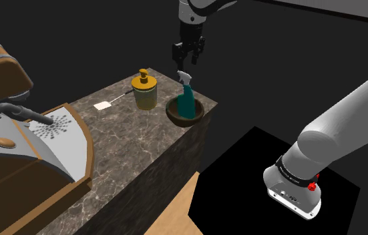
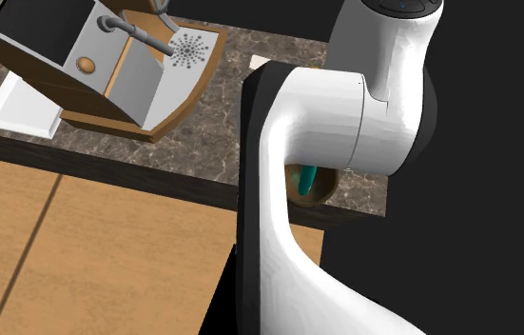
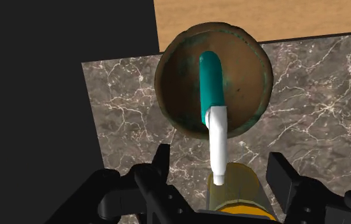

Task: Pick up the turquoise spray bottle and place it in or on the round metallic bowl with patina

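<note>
Jaws wide apart, empty, above spray bottle [image 1: 187, 103] standing in bowl [image 1: 186, 121]

Teal spray bottle [image 1: 187, 101] with white head stands inside the brown, green-patinated bowl [image 1: 193, 120] at the counter corner.

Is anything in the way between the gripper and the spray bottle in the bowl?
Nothing visible. The open gripper hangs above the spray bottle, which stands in the bowl, with only air between them. The yellow pump bottle stands beside the bowl, off that path.
</note>
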Controlling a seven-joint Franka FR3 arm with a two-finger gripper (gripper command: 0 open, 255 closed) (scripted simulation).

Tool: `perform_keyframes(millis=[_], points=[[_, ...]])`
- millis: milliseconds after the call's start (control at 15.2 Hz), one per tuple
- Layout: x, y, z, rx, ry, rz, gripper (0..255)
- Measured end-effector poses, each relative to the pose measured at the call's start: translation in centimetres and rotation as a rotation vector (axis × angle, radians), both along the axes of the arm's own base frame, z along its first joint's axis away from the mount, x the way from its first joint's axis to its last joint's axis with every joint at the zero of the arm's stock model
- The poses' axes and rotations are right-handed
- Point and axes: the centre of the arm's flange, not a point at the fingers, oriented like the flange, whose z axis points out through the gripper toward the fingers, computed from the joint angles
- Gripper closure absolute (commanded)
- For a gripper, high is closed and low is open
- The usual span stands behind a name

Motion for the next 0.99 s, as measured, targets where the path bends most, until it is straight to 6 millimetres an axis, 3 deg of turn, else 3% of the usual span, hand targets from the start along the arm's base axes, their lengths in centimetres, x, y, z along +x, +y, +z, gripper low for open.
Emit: perform_keyframes(millis=[264,528,660,990], points=[[0.0,0.0,0.0,0.000,0.000,0.000,0],[0.0,0.2,3.8,0.000,-0.002,0.000,0],[-0.2,0.2,4.7,0.000,-0.001,0.000,0],[-0.3,0.2,5.0,0.000,0.000,0.000,0]])
